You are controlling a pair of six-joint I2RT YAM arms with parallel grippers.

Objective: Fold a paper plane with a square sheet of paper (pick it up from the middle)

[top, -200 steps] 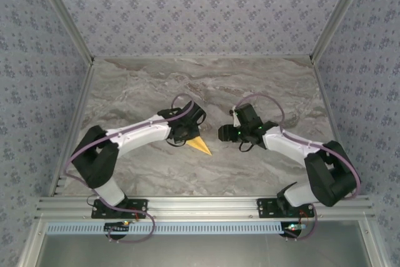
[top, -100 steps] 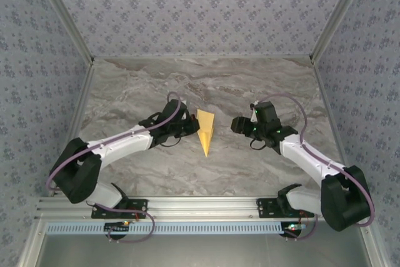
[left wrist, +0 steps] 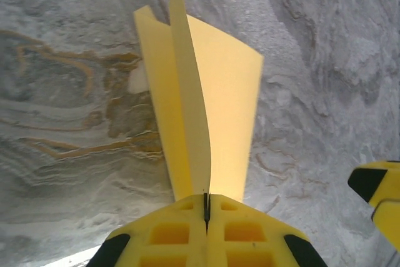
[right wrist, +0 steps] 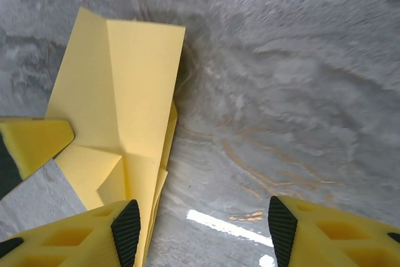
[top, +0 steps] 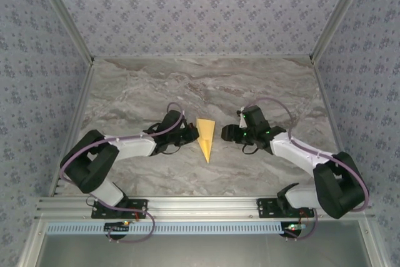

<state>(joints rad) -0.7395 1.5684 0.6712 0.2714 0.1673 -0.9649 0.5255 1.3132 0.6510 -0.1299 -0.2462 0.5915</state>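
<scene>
The square sheet of paper is folded into a narrow mustard-yellow paper plane (top: 205,137), its point toward the near edge, in the middle of the marble table (top: 137,85). My left gripper (top: 192,133) is shut on its centre fold from the left. In the left wrist view the paper plane (left wrist: 222,104) rises out of the closed left gripper (left wrist: 206,207) with its wings spread. My right gripper (top: 225,133) stands open just right of the plane. In the right wrist view the paper plane (right wrist: 119,85) lies beside the left finger of the right gripper (right wrist: 200,232), with bare table between the fingers.
Patterned walls (top: 200,10) close off the table at the back and on both sides. An aluminium rail (top: 206,207) with both arm bases runs along the near edge. Bare marble lies behind and in front of the plane.
The left gripper carried the plane a little to the right and turned it out of its slant, point now toward the near edge. The right gripper drew back, then came in close on the right.
</scene>
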